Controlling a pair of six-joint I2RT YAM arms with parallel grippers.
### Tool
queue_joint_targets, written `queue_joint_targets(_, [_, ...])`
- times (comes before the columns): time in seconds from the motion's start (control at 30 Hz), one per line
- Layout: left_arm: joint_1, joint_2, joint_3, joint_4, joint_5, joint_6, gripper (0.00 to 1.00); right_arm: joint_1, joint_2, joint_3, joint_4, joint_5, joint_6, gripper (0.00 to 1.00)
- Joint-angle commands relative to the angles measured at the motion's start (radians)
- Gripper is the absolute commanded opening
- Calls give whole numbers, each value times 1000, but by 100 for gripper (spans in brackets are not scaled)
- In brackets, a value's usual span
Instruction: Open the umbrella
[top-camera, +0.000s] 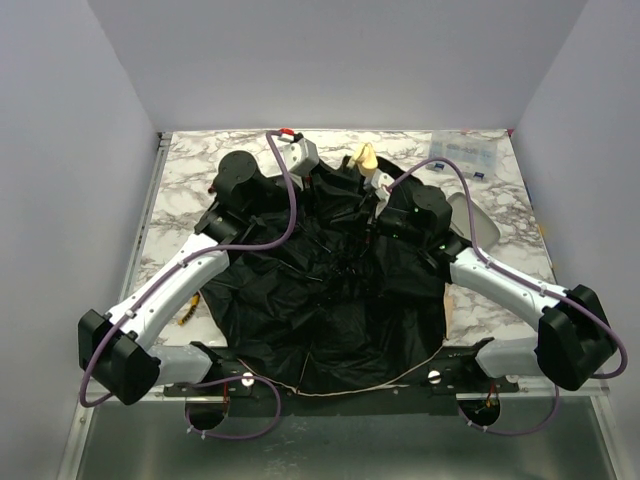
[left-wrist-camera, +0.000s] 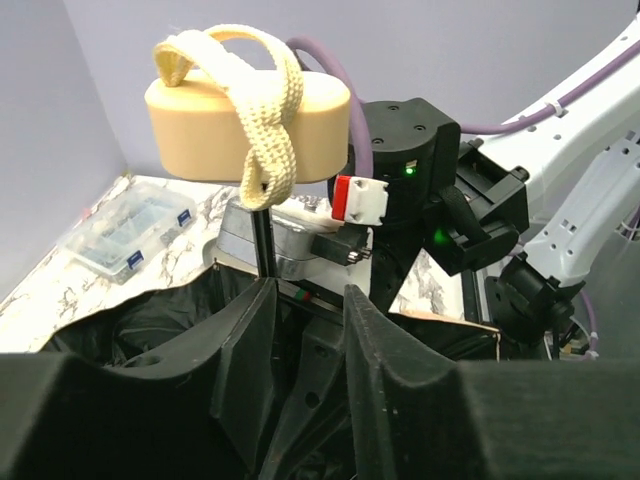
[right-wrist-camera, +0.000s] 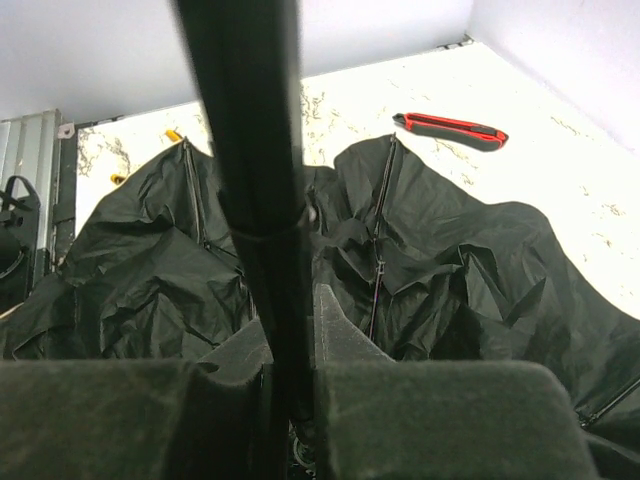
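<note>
The umbrella (top-camera: 330, 310) lies upside down with its black lining spread over the table, and a peach edge shows at the right (top-camera: 447, 300). Its cream handle (top-camera: 365, 157) with a woven strap stands up at the back, and shows large in the left wrist view (left-wrist-camera: 248, 125) on the thin black shaft (left-wrist-camera: 262, 240). My right gripper (right-wrist-camera: 290, 370) is shut on the shaft (right-wrist-camera: 250, 150) above the lining. My left gripper (left-wrist-camera: 308, 320) sits high beside the shaft; its jaws stand a little apart with a black frame part filling the gap.
A red-and-black hand tool (right-wrist-camera: 450, 128) lies on the marble past the canopy. A clear compartment box (top-camera: 468, 152) stands at the back right, and also shows in the left wrist view (left-wrist-camera: 135, 228). A grey object (top-camera: 478, 218) lies right of the right arm. A small yellow item (top-camera: 188, 312) lies by the left arm.
</note>
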Motion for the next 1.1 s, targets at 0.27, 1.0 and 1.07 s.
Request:
queue_joint_targets(0.27, [-25,63,24,-6,-98,12,34,2,3,6,40,-59,-17,7])
queue_joint_targets(1.0, [-28,61,7,15,-116,-4,0,2,4,-26,46,-15,28,29])
queue_joint_targets(1.07, [-28,44,6,17,-106,-14,0,1,12,-43,35,45,54,46])
